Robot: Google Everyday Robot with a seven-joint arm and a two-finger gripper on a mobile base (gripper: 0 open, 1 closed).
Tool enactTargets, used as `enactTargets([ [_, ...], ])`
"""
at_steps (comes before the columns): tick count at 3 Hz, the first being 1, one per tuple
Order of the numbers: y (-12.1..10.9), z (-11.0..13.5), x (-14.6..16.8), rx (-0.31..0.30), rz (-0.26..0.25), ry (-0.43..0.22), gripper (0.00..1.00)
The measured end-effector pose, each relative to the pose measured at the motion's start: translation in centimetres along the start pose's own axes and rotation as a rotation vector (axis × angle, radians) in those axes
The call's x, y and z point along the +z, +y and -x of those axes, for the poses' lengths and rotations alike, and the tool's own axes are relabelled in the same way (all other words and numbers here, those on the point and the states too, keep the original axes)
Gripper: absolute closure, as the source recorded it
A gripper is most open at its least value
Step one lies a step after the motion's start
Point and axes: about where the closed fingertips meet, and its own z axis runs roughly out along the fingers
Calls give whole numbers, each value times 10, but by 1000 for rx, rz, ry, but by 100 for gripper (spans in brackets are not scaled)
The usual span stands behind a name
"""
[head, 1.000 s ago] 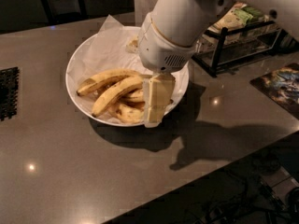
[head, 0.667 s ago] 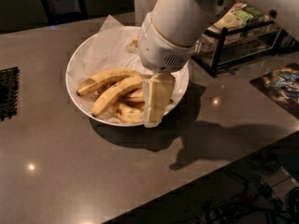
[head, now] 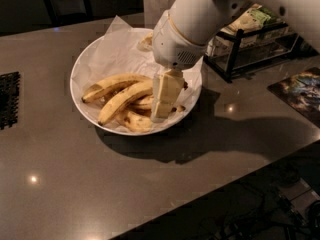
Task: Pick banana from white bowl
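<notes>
Grey tabletop [head: 75,184] carried white bowl [head: 80,91]; banana [head: 122,102] lay inside, long axis lower-left to upper-right, right end just left of my end effector [head: 161,111], above bowl; grip state: could not tell

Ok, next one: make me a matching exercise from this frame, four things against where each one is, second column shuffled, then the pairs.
Things:
1. claw
2. banana
3. white bowl
4. wire rack

Places:
A. on the grey counter, lined with white paper
B. at the picture's upper right, beyond the bowl
C. above the bowl, over the bananas' right ends
D. lying in the bowl, just left of the claw

Pairs: 1-C, 2-D, 3-A, 4-B.
</notes>
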Motion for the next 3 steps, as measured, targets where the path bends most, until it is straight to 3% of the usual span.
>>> enactTargets([
  [2,-18,-11,43,95,204,-16,0],
  [3,-17,-10,44,90,205,-15,0],
])
